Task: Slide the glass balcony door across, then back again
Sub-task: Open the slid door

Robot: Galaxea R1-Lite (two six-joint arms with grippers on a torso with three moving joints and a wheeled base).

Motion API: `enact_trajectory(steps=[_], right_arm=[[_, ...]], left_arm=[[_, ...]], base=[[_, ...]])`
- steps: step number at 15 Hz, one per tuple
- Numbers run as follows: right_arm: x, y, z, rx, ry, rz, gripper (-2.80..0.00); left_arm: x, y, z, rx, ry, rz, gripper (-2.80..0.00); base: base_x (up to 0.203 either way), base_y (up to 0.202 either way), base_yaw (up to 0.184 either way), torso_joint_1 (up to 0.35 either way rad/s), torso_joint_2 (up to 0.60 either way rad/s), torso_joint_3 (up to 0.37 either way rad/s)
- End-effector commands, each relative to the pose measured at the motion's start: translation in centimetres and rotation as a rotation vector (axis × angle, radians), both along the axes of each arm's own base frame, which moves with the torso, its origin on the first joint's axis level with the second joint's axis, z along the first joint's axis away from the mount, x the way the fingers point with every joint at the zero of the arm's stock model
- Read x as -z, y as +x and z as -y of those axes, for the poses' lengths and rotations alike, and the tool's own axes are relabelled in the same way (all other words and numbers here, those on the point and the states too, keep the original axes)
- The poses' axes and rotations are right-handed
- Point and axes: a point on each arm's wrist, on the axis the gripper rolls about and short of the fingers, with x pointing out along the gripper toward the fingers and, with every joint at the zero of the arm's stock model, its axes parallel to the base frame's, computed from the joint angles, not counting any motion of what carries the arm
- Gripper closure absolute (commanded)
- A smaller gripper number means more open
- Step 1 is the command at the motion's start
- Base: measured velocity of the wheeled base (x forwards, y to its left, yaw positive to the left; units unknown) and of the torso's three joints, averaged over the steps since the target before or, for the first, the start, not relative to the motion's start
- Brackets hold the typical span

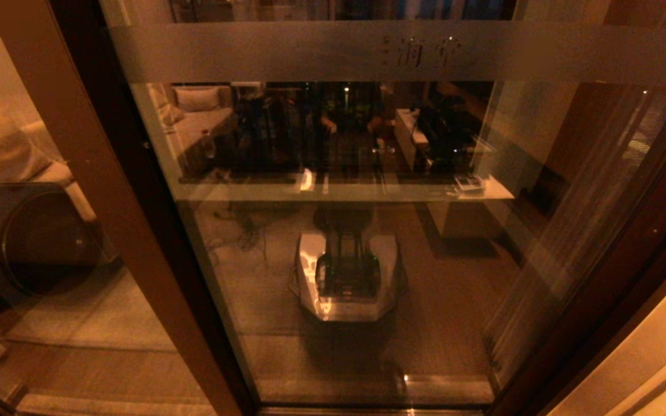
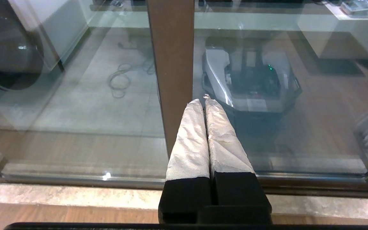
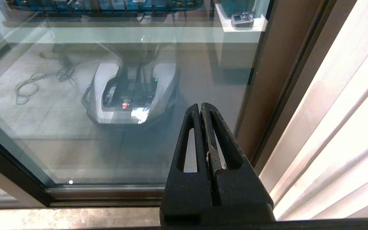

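Note:
The glass balcony door [image 1: 367, 260] fills the head view, with its frosted band [image 1: 310, 52] across the top and its reddish-brown stile [image 1: 119, 202] running down the left. No handle slot shows. Neither gripper appears in the head view. In the left wrist view my left gripper [image 2: 203, 100] is shut and empty, its tape-wrapped fingers [image 2: 190, 140] pointing at the brown stile [image 2: 171, 48] just short of the glass. My right gripper [image 3: 201, 105] is shut on nothing, facing the door glass [image 3: 75, 127] near the right-hand frame [image 3: 267, 80].
A pale curtain [image 3: 340, 127] hangs right of the frame. A stone sill [image 2: 75, 195] and the bottom track [image 3: 107, 193] run below the door. A dark round-fronted machine [image 1: 38, 242] stands behind the left glass. My own base is reflected in the pane [image 1: 344, 277].

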Motion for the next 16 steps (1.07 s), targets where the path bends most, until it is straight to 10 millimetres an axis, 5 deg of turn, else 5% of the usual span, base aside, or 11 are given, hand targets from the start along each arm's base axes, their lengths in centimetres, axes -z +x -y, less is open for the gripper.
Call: enact_trajectory(steps=[1,8,12,16], right_arm=[[0.0,0.0,0.0,-0.001,-0.002,-0.001,0.0],[-0.7,-0.1,0.0,0.012,-0.018,0.031,0.0],[-5.6,-1.5,-0.1,-0.026,-0.025,0.073,0.0],[-10.5,0.2,-0.1,-0.039,-0.022,0.005,0.0]], left_arm=[[0.0,0.0,0.0,0.0,0.0,-0.001,0.0],[0.0,0.0,0.0,0.0,0.0,-0.002,0.0],[0.0,0.0,0.0,0.0,0.0,-0.001,0.0],[0.0,0.0,0.0,0.0,0.0,-0.001,0.0]], base=[[0.0,0.0,0.0,0.0,0.0,0.0],[0.0,0.0,0.0,0.0,0.0,0.0],[0.0,0.0,0.0,0.0,0.0,0.0],[0.0,0.0,0.0,0.0,0.0,0.0]])
